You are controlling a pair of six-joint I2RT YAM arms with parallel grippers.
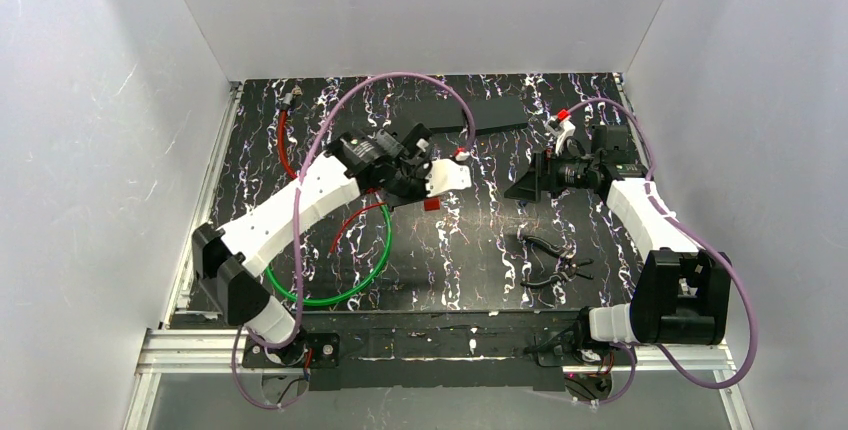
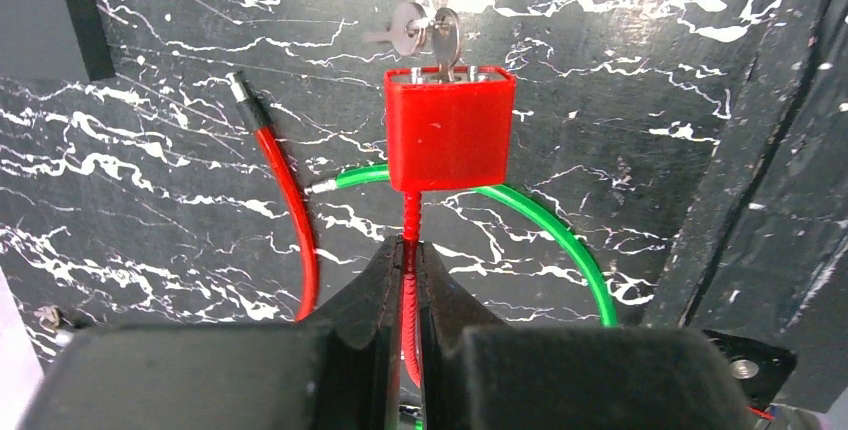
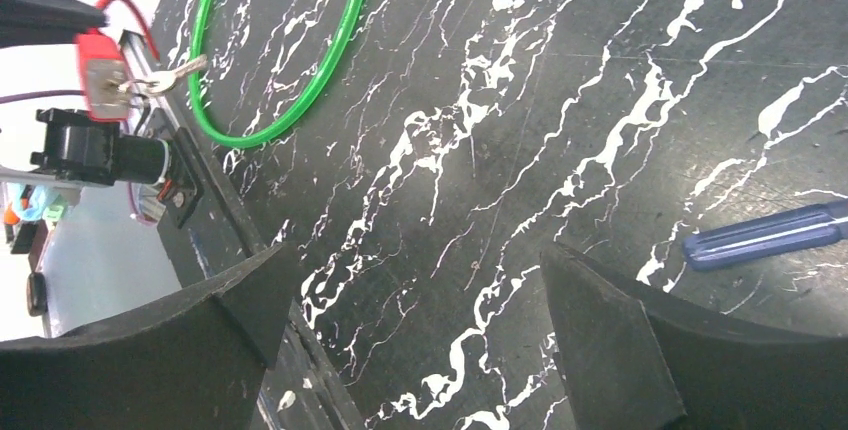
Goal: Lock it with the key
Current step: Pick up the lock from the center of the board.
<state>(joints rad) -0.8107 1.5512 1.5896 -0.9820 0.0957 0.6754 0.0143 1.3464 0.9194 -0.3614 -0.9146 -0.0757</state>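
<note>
Pinching the thin red cable (image 2: 409,212) that runs out of the red rectangular plastic lock body (image 2: 450,130), the left gripper (image 2: 410,255) has its black jaws pressed together on that cable. The lock itself is not between them. It stands just past the fingertips, joined to them only by the short stretch of cable. A silver metal key (image 2: 445,38) sits in the lock's far face, the side turned away from the jaws. A second silver piece beside it points off to one side. From the right wrist camera, the lock body (image 3: 100,75) and key (image 3: 165,78) show against the pale wall, seemingly held off the black white-veined tabletop (image 3: 560,100).

The right gripper (image 3: 415,260) is well apart from the lock, its two dark jaws spread wide with only bare tabletop between them. In the overhead view it sits across the table from the lock, its open end turned toward it.

A green plastic-coated cable loop (image 2: 560,240) lies on the table beneath the lock, and a loose red cable with a metal tip (image 2: 290,210) lies beside it. A blue-handled screwdriver (image 3: 765,235) rests near the right jaws, and a dark hand tool that looks like pliers (image 1: 545,245) lies closer to the right arm's base.
</note>
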